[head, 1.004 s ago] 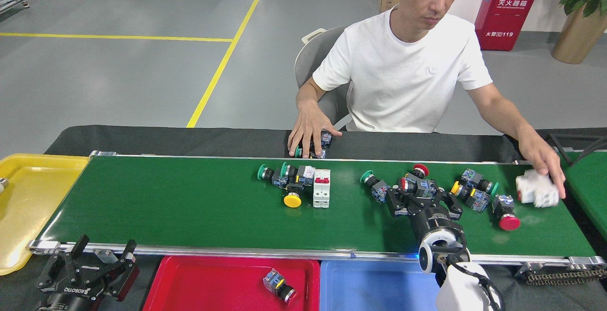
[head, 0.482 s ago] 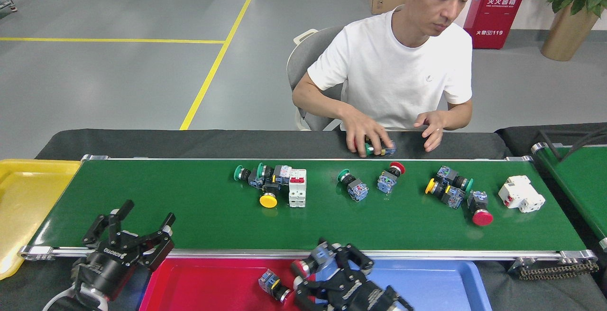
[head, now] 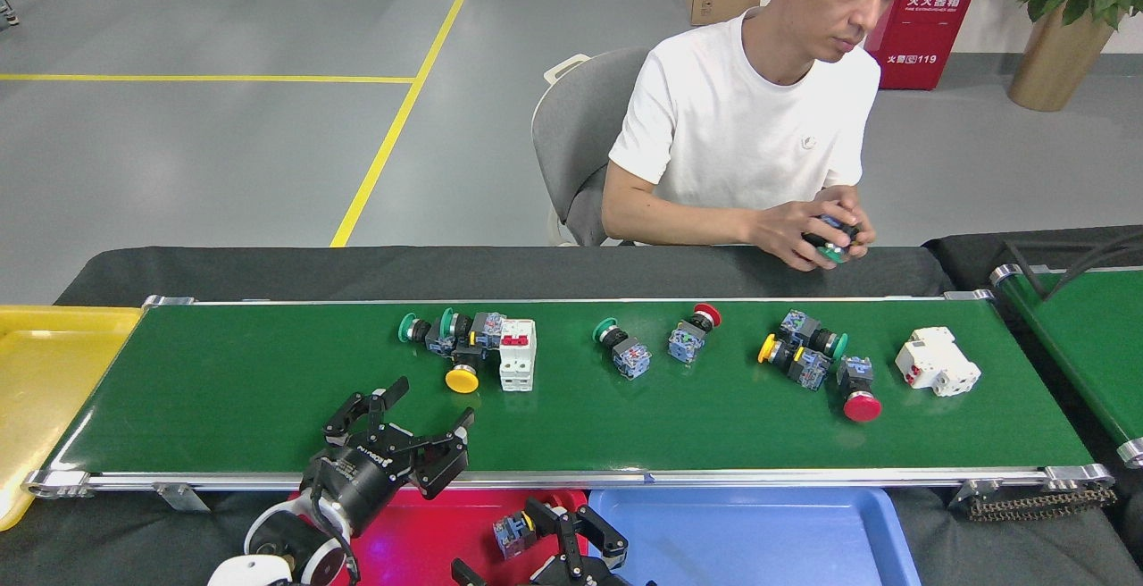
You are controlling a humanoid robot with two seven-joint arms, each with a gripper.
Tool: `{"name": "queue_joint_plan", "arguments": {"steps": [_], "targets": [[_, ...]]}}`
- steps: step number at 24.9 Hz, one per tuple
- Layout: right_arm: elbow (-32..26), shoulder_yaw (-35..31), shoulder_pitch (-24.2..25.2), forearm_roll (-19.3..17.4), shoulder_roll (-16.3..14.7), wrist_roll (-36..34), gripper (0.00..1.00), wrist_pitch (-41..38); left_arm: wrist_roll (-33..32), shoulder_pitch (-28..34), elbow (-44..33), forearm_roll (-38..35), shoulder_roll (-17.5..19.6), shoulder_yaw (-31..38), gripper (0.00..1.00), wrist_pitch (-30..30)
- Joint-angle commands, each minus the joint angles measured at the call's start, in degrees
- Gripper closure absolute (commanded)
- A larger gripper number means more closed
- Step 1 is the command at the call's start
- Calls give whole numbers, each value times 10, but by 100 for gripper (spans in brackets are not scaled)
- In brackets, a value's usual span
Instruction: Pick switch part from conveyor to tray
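Observation:
The green conveyor (head: pixel 268 389) carries several switch parts. A cluster with a yellow button (head: pixel 462 379) and a white breaker (head: pixel 518 354) lies left of centre. A green-button switch part (head: pixel 621 349) and a red-button one (head: pixel 692 336) lie mid-belt, with more parts (head: pixel 808 358) to the right. My left gripper (head: pixel 430 406) hangs open over the belt's near edge, just below the yellow button, holding nothing. My right gripper (head: pixel 576 528) sits low over the red tray (head: pixel 420 523), half cut off by the frame edge. A blue-bodied switch part (head: pixel 511 534) lies in that tray beside it.
A blue tray (head: pixel 759 532) adjoins the red one, and a yellow tray (head: pixel 45 389) sits at the belt's left end. A seated person across the belt holds a switch part in both hands (head: pixel 826 233). A white breaker (head: pixel 938 363) lies far right. A second green belt (head: pixel 1089 345) starts there.
My left gripper moved right and forward over the belt's near edge. My right gripper moved left over the red tray. The parts drifted left. The person lifted a part with both hands.

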Motion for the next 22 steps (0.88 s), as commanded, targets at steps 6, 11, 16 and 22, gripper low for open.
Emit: {"name": "queue_joint_plan", "arguments": {"steps": [6, 11, 16, 22], "targets": [[-17, -194, -28, 0, -8, -56, 3, 23, 1, -65, 66, -3, -2, -1, 1, 56], [-12, -280, -2, 26, -40, -150, 3, 38, 1, -101, 121, -3, 0, -6, 18, 97], [-13, -311, 71, 32, -61, -157, 3, 67, 2, -112, 139, -3, 5, -8, 79, 100], [-13, -310, 94, 35, -59, -158, 3, 124, 3, -104, 116, 5, 10, -4, 98, 87]]}}
